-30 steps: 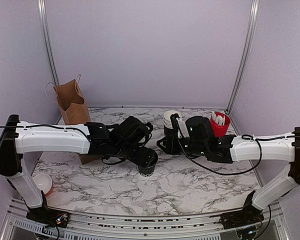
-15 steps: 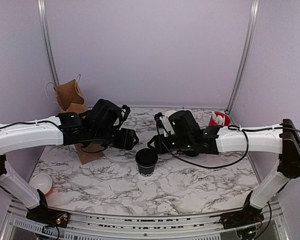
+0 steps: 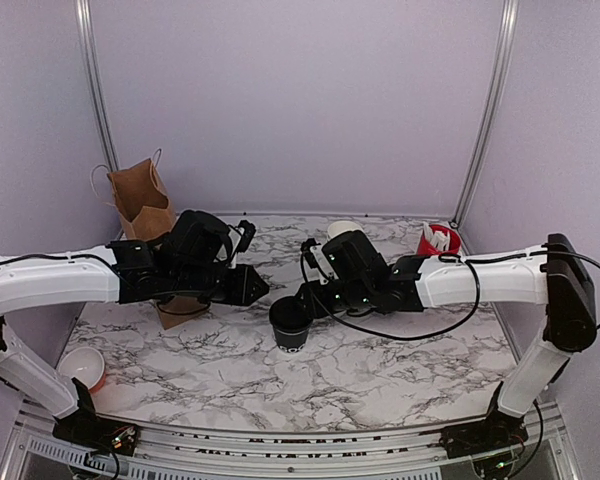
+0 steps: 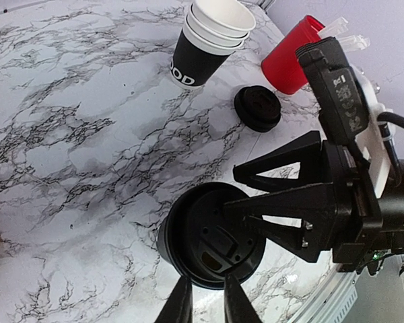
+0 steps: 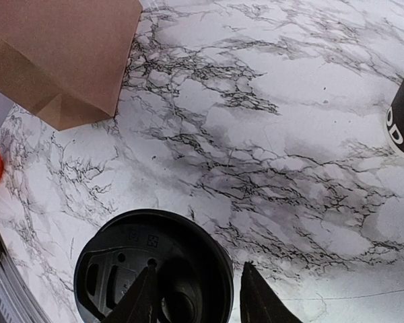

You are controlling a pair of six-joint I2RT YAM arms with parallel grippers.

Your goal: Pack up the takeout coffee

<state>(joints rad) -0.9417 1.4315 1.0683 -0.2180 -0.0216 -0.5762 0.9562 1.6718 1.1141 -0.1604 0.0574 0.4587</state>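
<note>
Taking the cup (image 3: 292, 332) near the middle of the table (image 3: 400, 385) as the mark: far to its left, by the table's near edge, sits a small round bowl (image 3: 83, 365), white inside with an orange side. Behind and left of the cup, close to the left wall, a creased brown paper bag (image 3: 145, 212) stands upright with its mouth open. The left gripper (image 3: 254, 289) hangs just left of the cup, its fingers drawn almost together with nothing between them. The cup is black paper, topped by a round, ridged, black plastic lid (image 4: 215, 235). The right gripper (image 3: 303, 300) reaches in from the right, fingers partly spread, one over the lid's middle and the other outside its rim; whether they pinch it cannot be told. Behind and right of the cup stand a stack (image 3: 342, 231) of white-rimmed cups, a loose lid (image 4: 257, 108) lying flat, then a red cup (image 3: 438, 245) holding white sticks. Bare grey-veined marble runs from the cup to the near edge.
</note>
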